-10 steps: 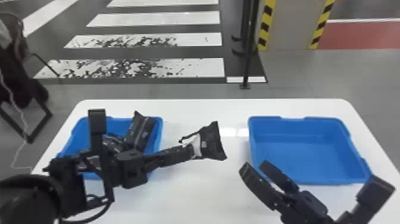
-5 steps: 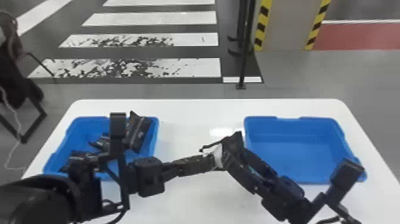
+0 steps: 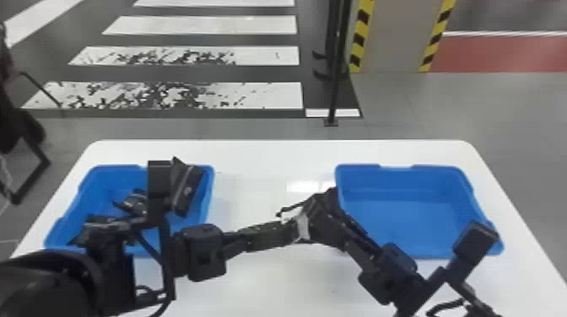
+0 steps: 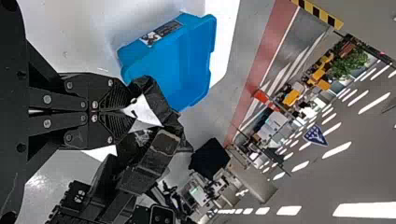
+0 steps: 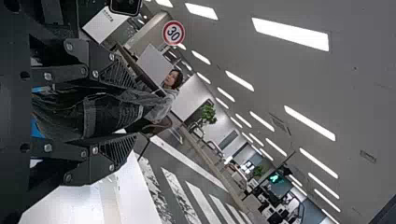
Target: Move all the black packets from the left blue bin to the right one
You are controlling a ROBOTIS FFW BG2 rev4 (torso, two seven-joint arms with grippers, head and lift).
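Since a second ago, my left gripper [image 3: 291,229] has carried a packet [image 3: 302,225] a little toward the right bin [image 3: 396,210], and my right gripper [image 3: 327,210] has come in to meet it. Beneath everything lies the table [image 3: 270,291], white and glossy, rounded at its far corners, with a bright reflection beside the right bin; its near part is cut off. Both bins are smooth blue moulded trays with notched rims. My left arm [image 3: 202,253] covers the near side of the left bin [image 3: 211,185], so I can't count the packets inside. One packet [image 3: 190,189] stands tilted against the far right part of that bin, partly behind the arm; the others [image 3: 133,202] lie crumpled, their outlines hard to separate. The carried packet is above the table between the bins, creased dark film with a white patch, much of it masked by the grippers. My left wrist view shows that gripper clenched on its white corner. On the right, the fingers stand parted with the packet between them; whether they press on it, I can't tell. Smallest is a printed label [image 4: 161,33] on the right bin's outer wall.
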